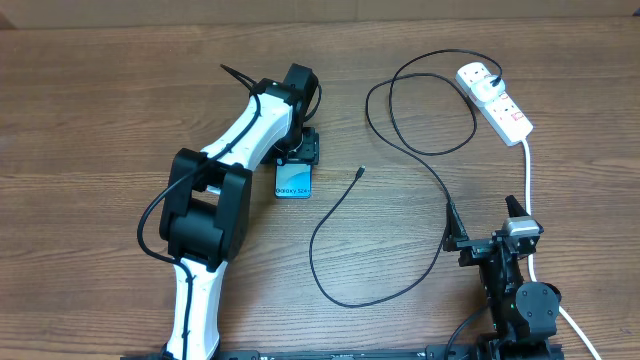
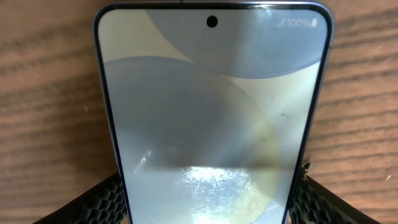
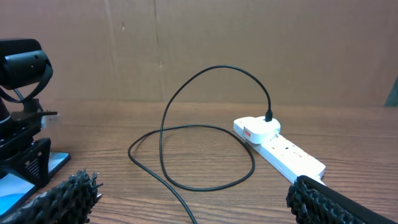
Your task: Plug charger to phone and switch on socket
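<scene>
From overhead, most of the phone [image 1: 294, 183] is hidden under the left gripper [image 1: 298, 155], with only its lettered short end showing on the table [image 1: 100, 100], and the left wrist view cuts off its near end. There, the left fingers [image 2: 93, 202] are closing in on both long edges, not yet clamped on the phone. The charger [image 3: 224, 67] lies loose, its tiny connector tip [image 1: 360, 171] near the phone but apart from it, while the right gripper [image 1: 484, 215] stands with its fingers [image 3: 68, 198] wide apart and holding nothing, well short of the socket [image 1: 495, 100].
</scene>
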Controlling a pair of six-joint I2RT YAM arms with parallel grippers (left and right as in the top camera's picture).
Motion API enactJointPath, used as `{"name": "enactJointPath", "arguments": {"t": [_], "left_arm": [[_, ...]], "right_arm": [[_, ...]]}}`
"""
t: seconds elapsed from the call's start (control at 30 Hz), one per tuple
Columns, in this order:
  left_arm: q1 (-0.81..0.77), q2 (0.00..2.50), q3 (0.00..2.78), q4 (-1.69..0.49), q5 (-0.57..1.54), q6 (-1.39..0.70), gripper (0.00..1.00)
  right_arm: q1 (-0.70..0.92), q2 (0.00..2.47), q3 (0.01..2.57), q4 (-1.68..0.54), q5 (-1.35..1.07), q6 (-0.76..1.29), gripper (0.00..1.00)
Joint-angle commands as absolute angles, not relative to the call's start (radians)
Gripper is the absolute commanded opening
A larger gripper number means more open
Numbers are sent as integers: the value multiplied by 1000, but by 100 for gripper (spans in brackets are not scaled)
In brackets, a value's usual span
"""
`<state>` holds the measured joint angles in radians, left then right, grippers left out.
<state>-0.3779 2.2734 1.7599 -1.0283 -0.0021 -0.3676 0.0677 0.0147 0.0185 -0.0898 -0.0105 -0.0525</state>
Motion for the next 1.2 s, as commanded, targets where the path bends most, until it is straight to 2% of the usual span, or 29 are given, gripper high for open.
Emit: {"name": "enactJointPath", "arguments": {"t": [0.0,0.3,0.63,1.17], "left_arm": [[-379,2334,1795,-1087,67,-397,70],[-354,2334,1886,-1184,251,-398,69],[-295,2333,1935,-1264,331,-400,67],[-128,2333,2011,-1369,1028,-397,65]], "right_arm": [[72,3,9,-84,-1,-57,100],[72,3,9,-84,-1,-57,100],[72,3,9,-84,-1,-57,100],[72,3,9,-84,-1,-57,100]]}}
